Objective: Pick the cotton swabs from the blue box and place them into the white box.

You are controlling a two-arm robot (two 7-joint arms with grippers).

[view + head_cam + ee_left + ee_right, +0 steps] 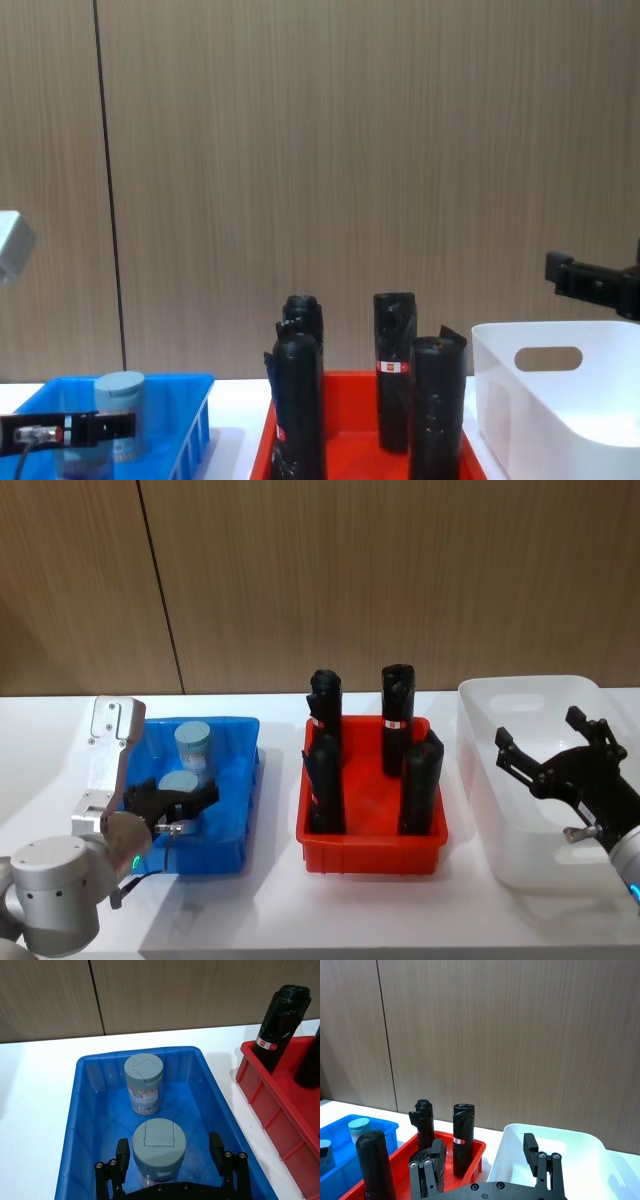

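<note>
Your left claw (169,1152) is sitting low in the blue box (90,1110), spread wide and straddling the nearer cotton swabs tub (159,1139). Its fingers (123,1154) are flanking the lid, one just beside it and the other with a clear gap, so nothing is being gripped. The second tub (143,1074) is standing upright at 12 o'clock from the first, near the far wall. On the desk (260,910), the blue box is lying at 9 o'clock of the red tray (370,855) of black rolls (397,715), and the white box (480,780) is at 3 o'clock. Your right claw (540,740) is hanging over that white box, gaping open and carrying nothing.
</note>
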